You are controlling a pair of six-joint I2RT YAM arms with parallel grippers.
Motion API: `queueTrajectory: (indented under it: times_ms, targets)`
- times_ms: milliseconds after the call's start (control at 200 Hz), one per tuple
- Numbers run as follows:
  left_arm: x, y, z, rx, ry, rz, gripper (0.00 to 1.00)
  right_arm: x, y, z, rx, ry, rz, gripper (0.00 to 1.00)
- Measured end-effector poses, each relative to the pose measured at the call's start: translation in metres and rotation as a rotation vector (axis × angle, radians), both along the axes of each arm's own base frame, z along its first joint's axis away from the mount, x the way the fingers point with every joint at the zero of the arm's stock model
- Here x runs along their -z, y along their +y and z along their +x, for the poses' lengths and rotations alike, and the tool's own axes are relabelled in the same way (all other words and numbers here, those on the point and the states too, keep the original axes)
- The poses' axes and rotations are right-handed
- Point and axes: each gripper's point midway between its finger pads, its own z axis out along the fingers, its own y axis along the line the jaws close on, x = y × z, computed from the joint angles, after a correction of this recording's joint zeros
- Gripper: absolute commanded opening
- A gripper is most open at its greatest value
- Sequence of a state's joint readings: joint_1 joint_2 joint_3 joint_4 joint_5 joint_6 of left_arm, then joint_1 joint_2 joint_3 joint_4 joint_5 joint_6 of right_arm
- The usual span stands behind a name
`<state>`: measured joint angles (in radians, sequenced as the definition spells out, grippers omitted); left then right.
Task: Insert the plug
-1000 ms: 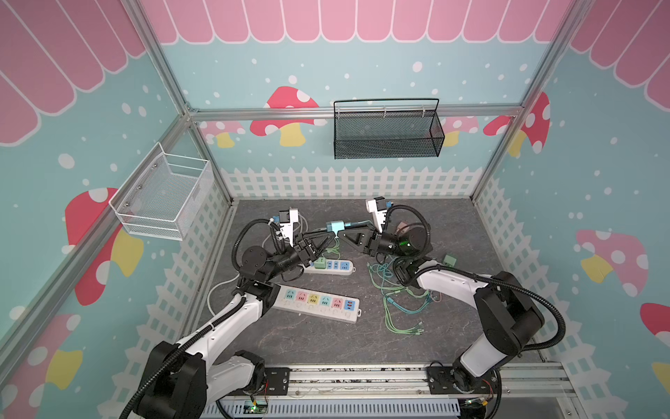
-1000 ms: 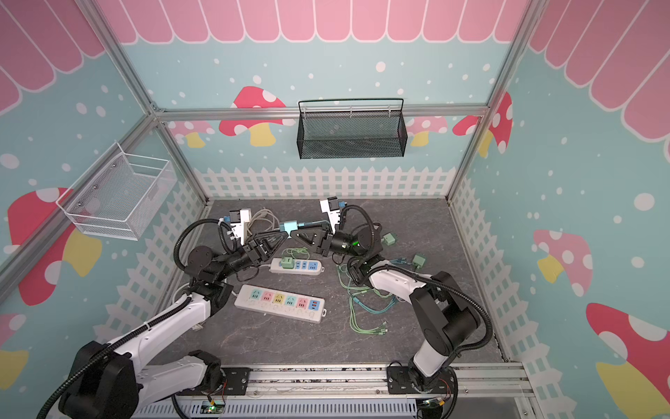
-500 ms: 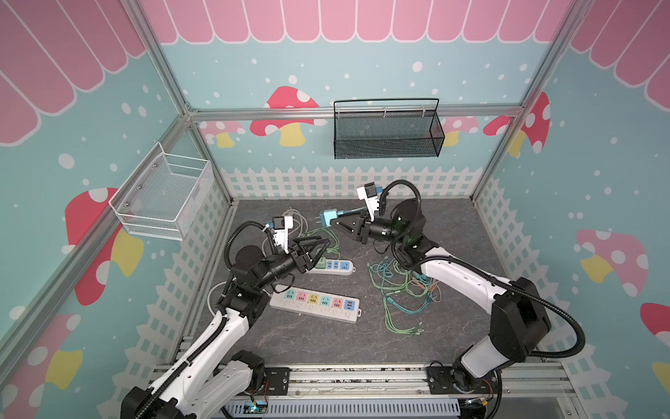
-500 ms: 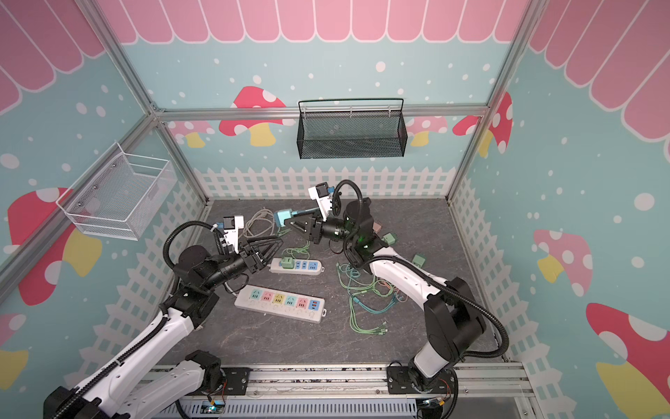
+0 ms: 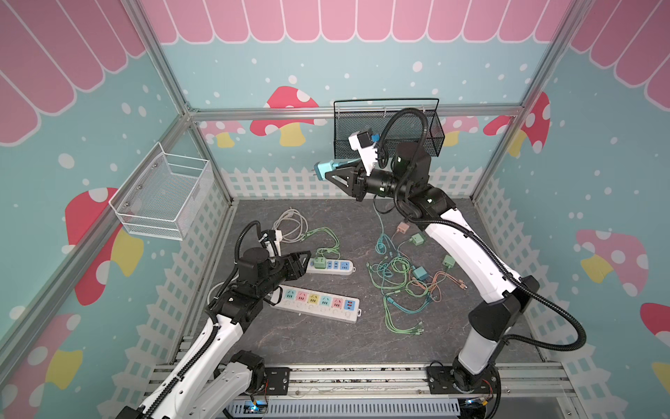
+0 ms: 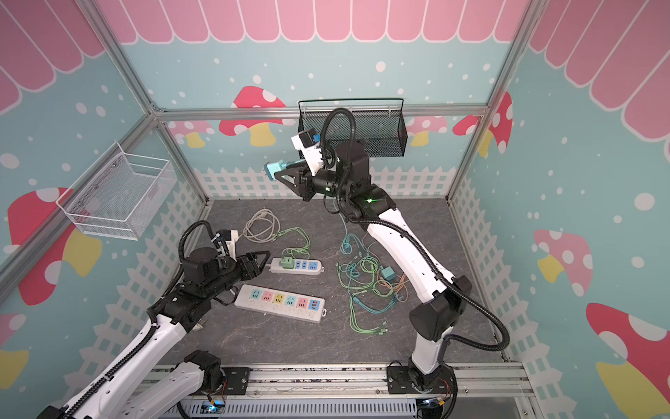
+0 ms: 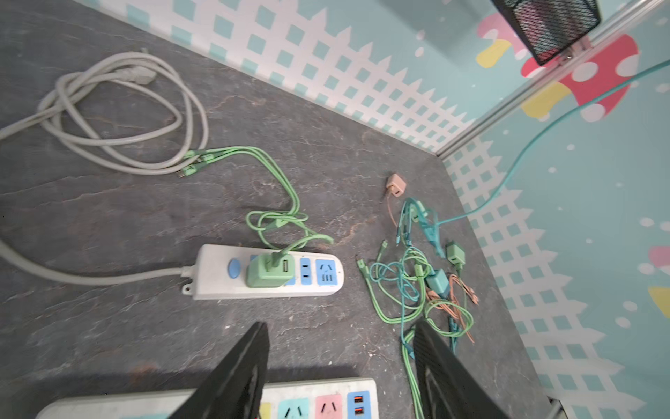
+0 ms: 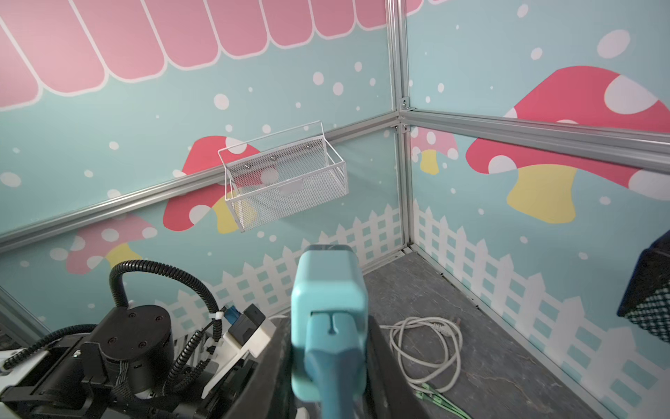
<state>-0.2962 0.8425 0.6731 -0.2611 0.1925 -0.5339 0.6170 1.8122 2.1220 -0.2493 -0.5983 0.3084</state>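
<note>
Right tool [image 5: 329,175]: mine, pinching blue plug [image 5: 322,169], high above surface [image 5: 326,337]
Left tool [image 5: 304,264]: mine, fingers spread, just beside small power strip [image 5: 344,267]

Left gripper [image 5: 304,264] low, parted; right gripper [image 5: 327,173] high, clamped

You have two baskets hung clear of the floor: a white wire basket [image 5: 163,196] on the left wall and a black mesh basket [image 6: 384,134] on the back wall. On the dark stone-patterned floor [image 5: 326,344], right of centre, lies a tangle of green, teal and orange cables [image 5: 398,275]. A pink adapter [image 5: 402,228] and a green adapter [image 5: 417,238] sit side by side at its far edge. White picket-fence trim [image 5: 275,181] lines the base of the walls.
</note>
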Motion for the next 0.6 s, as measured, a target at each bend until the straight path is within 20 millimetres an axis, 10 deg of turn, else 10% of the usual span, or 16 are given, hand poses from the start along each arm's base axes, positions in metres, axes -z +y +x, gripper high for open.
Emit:
queueTrajectory:
  times_ms: [285,600]
  targets:
    - [0.04,0.019,-0.004,-0.083,0.122,0.052,0.63,0.019,0.02,0.028,-0.002,0.038,-0.053,0.15]
    - [0.07,0.03,-0.002,-0.14,0.219,0.091,0.62,0.15,0.027,0.069,0.121,0.295,-0.239,0.07]
